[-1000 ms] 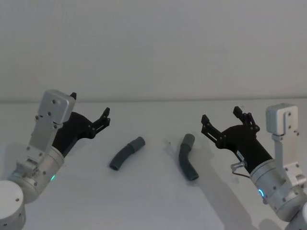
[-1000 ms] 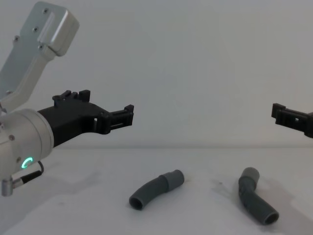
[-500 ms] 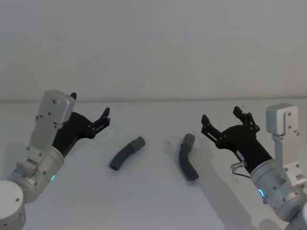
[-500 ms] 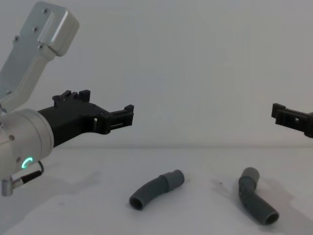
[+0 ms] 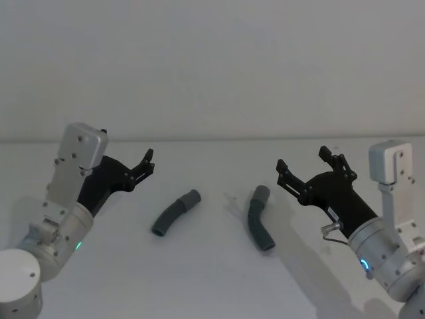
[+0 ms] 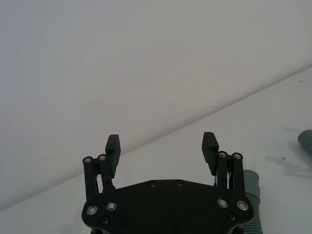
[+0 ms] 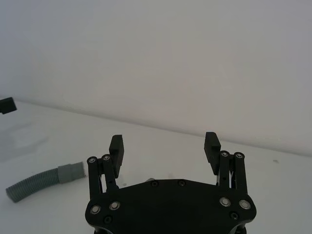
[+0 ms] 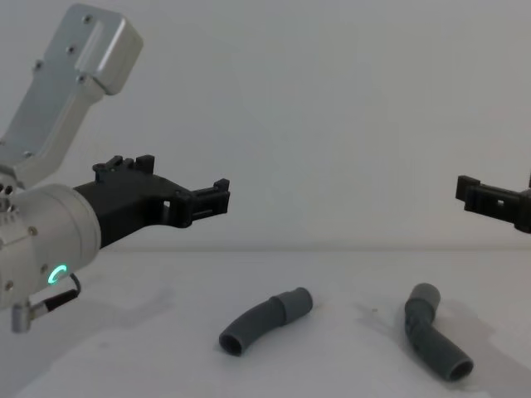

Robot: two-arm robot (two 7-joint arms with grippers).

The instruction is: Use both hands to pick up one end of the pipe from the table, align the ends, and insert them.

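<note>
Both sets of jaws spread wide, nothing held. L gripper [image 5: 126, 149] and R gripper [image 5: 303, 161] hover over the white table [image 5: 212, 286], both pipe pcs lying flat between them.

L hose piece [image 5: 174, 212]: inboard of and below my L gripper. Long axis diagonal, near-left to far-right, L cuff [image 5: 192, 198] at far inner end.

R hose piece [image 5: 259, 219]: just inboard of R gripper, axis approx far-to-near, kinked mid, R cuff [image 5: 261, 193] at far end.

Cuffs well apart. Each arm is nearer its own pc.

Matl: dark grey ribbed flex hose, smooth cylindrical cuffs. I'd expect the body to bend, so grab near the cuff. Can't tell which cuff has the narrower tip.
</note>
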